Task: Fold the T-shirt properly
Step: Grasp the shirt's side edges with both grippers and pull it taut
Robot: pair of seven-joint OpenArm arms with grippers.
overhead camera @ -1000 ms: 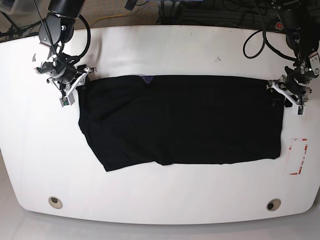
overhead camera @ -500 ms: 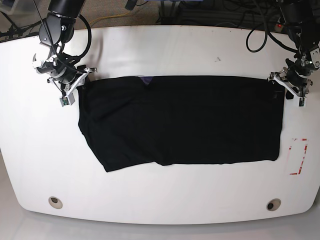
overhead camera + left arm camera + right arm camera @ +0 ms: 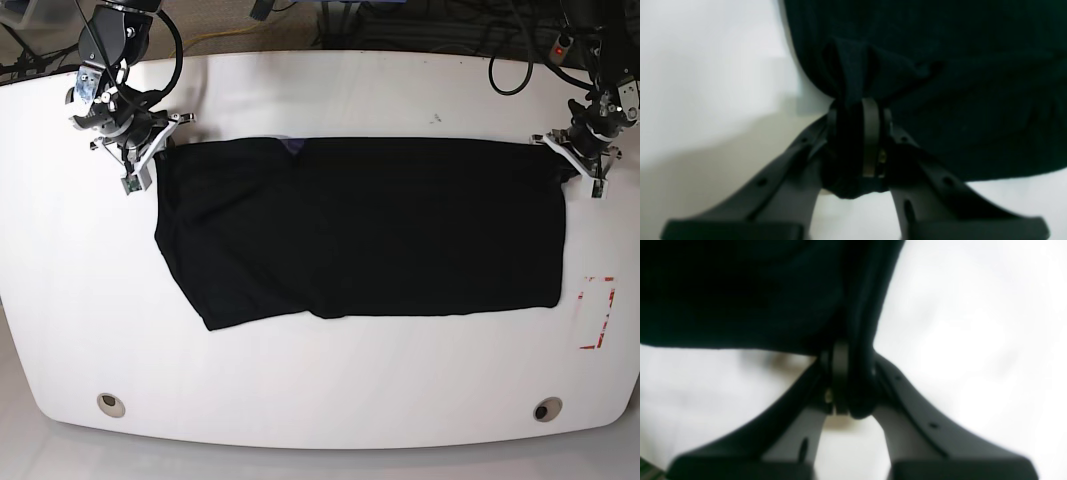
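both arms have pulled back toward the far edge of the table [image 3: 320, 90] now, and the t-shirt [image 3: 360, 230] has gone with them: its far hem sits higher on the white top than a second ago, stretched straight between the two corners. the left gripper [image 3: 578, 165], on the right of the base view, has closed up since then, and its wrist camera shows its fingers [image 3: 870, 133] pressed together on a bunched fold of black cloth [image 3: 853, 83]. the right gripper [image 3: 140, 160], on the left of the base view, is likewise pinching the other far corner, the fabric [image 3: 860, 340] squeezed into a thick roll between its fingers [image 3: 839, 373]. the shirt lies flat across the middle of the table, folded lengthwise, one sleeve end angling toward the near left. the purple-blue patch [image 3: 292, 145] at the neck just peeks out on the far hem, too small to read anything on it. both wrist views are blurry and mostly black cloth, so i can't make out seams or how many layers are caught. at the right edge there's a red-and-white marked rectangle [image 3: 598, 312] on the table, no legible writing. two round fittings [image 3: 111, 404] sit in the near corners.
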